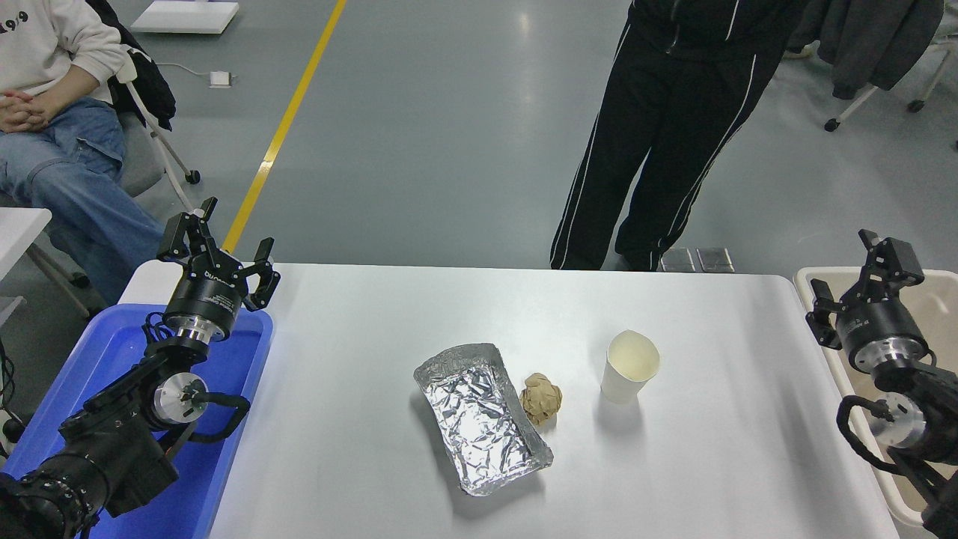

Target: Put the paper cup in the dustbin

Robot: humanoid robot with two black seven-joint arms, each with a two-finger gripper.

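The paper cup (630,365) stands upright on the white table, right of centre, cream-white with a slightly squashed rim. The beige dustbin (933,293) sits off the table's right edge, partly hidden by my right arm. My right gripper (853,275) is open and empty, hovering over the bin's near rim, well to the right of the cup. My left gripper (217,245) is open and empty, parked at the lower left above the blue tub.
A crumpled brown paper ball (541,398) lies next to a foil tray (480,416), left of the cup. A blue plastic tub (112,352) is at the left edge. One person stands at the far side; another sits at the top left.
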